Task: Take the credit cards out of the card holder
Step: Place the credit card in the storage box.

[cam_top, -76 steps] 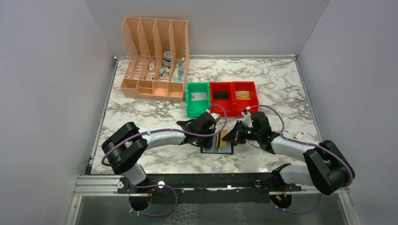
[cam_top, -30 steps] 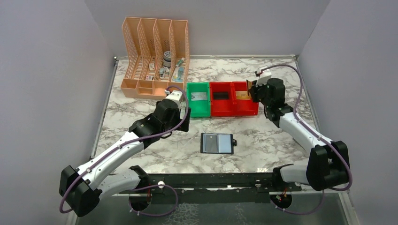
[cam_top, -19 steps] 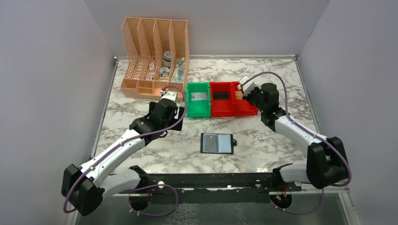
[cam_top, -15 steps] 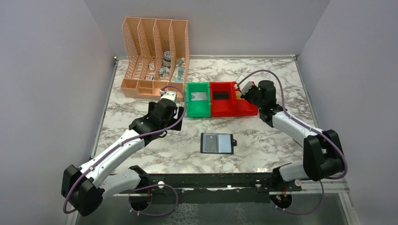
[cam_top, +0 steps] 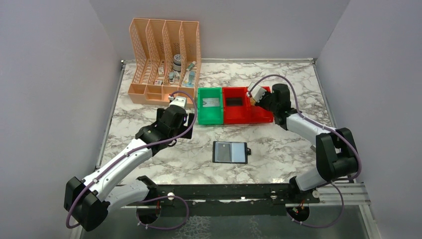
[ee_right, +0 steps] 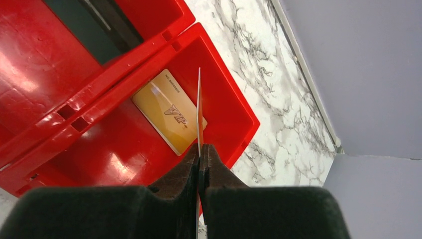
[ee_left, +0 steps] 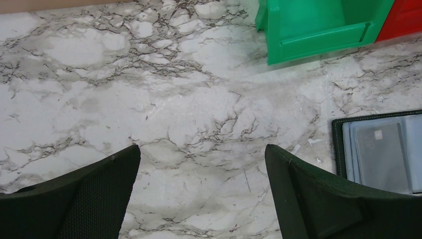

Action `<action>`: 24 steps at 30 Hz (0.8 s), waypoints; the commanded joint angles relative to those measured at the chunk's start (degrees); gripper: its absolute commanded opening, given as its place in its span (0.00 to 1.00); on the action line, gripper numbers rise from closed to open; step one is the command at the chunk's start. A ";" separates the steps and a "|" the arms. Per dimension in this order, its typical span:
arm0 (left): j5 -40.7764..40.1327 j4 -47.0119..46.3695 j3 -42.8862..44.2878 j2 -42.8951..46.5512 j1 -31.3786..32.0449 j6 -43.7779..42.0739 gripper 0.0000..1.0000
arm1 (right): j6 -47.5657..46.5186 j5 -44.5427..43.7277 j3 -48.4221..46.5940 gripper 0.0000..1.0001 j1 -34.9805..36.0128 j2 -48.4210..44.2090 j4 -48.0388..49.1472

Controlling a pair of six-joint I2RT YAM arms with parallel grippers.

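The card holder [cam_top: 230, 152] lies open and flat on the marble, its grey-blue panels up; its left edge [ee_left: 340, 149] shows in the left wrist view, with a greyish card [ee_left: 382, 158] in a pocket. My left gripper [cam_top: 189, 127] [ee_left: 201, 149] hangs open over bare marble to the holder's left, nothing between its fingers. My right gripper [cam_top: 255, 99] [ee_right: 200, 149] is shut on a thin credit card [ee_right: 199, 107], seen edge-on, above the right red bin [cam_top: 263, 115] [ee_right: 226, 97]. A gold credit card [ee_right: 169, 112] lies flat in that bin.
A middle red bin [cam_top: 235, 113] and a green bin [cam_top: 209, 118] [ee_left: 318, 37] stand in a row beside the right one; a pale card [cam_top: 211, 102] lies in the green bin. A peach lattice organizer [cam_top: 164, 62] stands at the back left.
Both grippers have left the card holder. Over the last second my right gripper has swung left and down over the right red bin with its card. The left arm has barely moved.
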State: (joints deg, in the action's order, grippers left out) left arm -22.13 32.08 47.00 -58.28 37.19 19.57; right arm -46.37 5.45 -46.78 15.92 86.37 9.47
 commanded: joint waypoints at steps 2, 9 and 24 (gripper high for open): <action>-1.61 0.71 -0.58 1.34 -0.19 -0.06 0.99 | -4.51 2.74 -1.80 0.01 -0.63 2.96 0.02; -1.38 0.70 -0.62 1.28 -0.19 -0.23 0.99 | -7.07 1.21 -2.17 0.01 -0.73 6.37 3.75; -1.68 0.73 -0.71 0.22 -0.14 -0.67 0.99 | -12.21 3.42 -5.37 0.01 -1.19 14.57 7.64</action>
State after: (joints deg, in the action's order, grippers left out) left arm -22.17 32.12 47.00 -58.28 37.19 19.53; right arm -56.14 6.98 -51.11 15.25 99.39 13.63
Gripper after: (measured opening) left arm 0.992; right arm 0.016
